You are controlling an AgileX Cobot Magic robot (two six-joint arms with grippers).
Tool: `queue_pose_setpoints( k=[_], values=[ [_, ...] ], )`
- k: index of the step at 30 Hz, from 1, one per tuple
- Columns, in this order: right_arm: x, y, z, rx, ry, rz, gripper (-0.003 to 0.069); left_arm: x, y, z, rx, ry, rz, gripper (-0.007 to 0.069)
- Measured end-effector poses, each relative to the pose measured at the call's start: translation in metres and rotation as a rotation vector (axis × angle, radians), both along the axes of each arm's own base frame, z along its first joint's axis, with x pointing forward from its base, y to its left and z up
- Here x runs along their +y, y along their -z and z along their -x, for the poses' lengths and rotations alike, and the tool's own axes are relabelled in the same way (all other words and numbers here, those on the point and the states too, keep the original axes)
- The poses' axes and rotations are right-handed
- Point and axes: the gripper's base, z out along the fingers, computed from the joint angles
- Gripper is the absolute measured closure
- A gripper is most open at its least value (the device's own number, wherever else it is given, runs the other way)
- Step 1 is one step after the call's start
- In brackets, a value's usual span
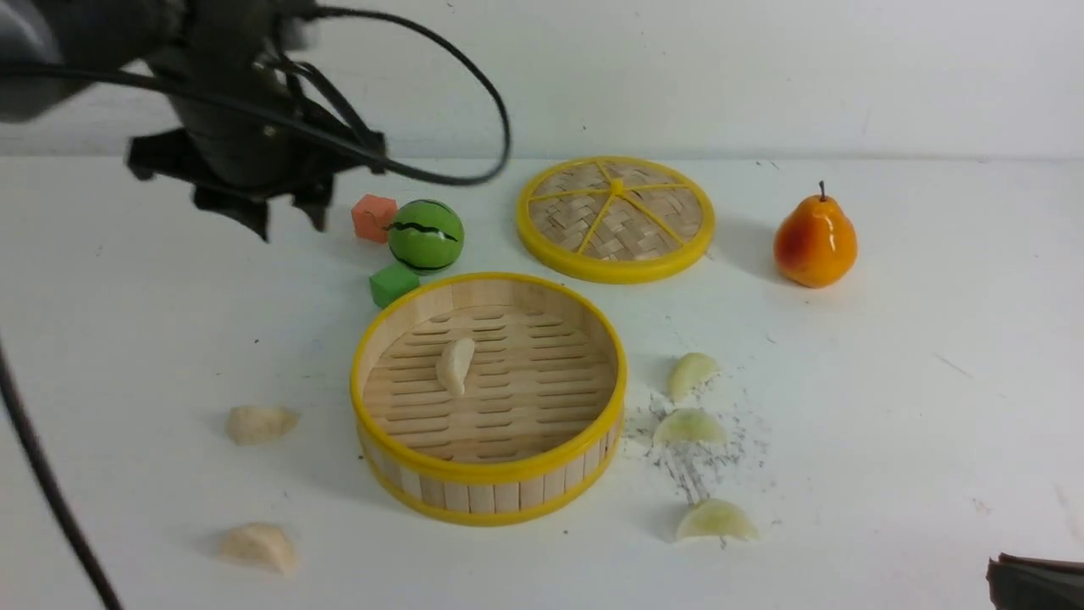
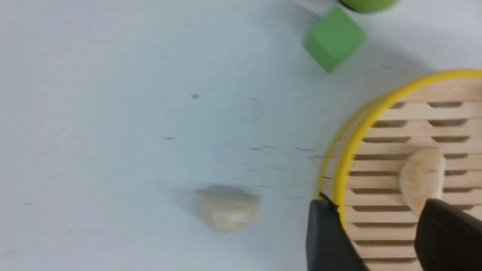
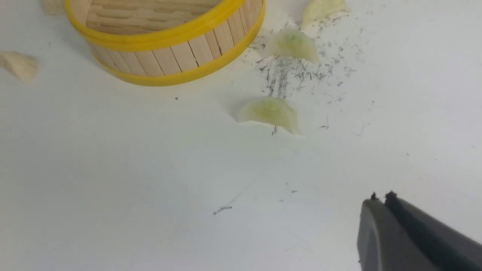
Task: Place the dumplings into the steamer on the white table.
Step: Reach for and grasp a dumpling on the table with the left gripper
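One cream dumpling (image 1: 455,364) lies on steamer (image 1: 489,474) floor. Two cream dumplings (image 1: 261,422) left of steamer, three green dumplings (image 1: 690,426) right of it, on counter (image 1: 931,424). Left end effector (image 2: 380,241) above steamer's left rim: released, empty. Right end effector (image 3: 384,199) clenched, empty.

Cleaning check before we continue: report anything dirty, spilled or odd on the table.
Dark grey scuff marks smear the white table just right of the steamer, among the pale green dumplings. They look like rubbed-in dirt, not a spill. Nothing else stands out.
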Motion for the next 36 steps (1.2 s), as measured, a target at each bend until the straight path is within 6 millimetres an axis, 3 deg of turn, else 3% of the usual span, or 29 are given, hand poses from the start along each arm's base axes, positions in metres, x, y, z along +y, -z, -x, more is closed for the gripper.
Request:
queue_pose_setpoints(
  k=[1,3,6,9,13,19,23,31,36],
  values=[
    [0.0,0.0,0.0,0.0,0.0,-0.002,0.0644,0.021,0.001,0.002,-0.002,-0.064,0.018,0.0334],
    [0.0,-0.001,0.0,-0.005,0.005,-0.007,0.0641,0.044,0.023,0.003,0.035,-0.149,0.061,0.0359],
    [0.0,-0.002,-0.002,-0.018,0.018,-0.017,0.0637,0.078,0.081,0.01,0.13,-0.266,0.156,0.0386],
    [-0.001,-0.002,-0.002,-0.021,0.021,-0.019,0.0636,0.087,0.132,0.027,0.205,-0.341,0.248,0.0389],
    [0.0,-0.002,-0.002,-0.02,0.024,-0.031,0.0634,0.08,0.16,0.038,0.18,-0.386,0.338,0.0326],
    [0.001,-0.003,-0.002,-0.018,0.029,-0.054,0.0629,0.068,0.163,0.034,0.105,-0.419,0.428,0.0127],
    [0.001,-0.003,-0.002,-0.018,0.03,-0.057,0.0629,0.068,0.162,0.031,0.065,-0.473,0.47,0.0062],
    [0.001,-0.003,-0.002,-0.018,0.031,-0.06,0.0627,0.068,0.182,0.024,0.091,-0.511,0.465,0.0067],
    [0.002,-0.003,-0.001,-0.005,0.021,-0.064,0.0627,0.07,0.185,0.02,0.076,-0.466,0.408,0.0185]
  ],
)
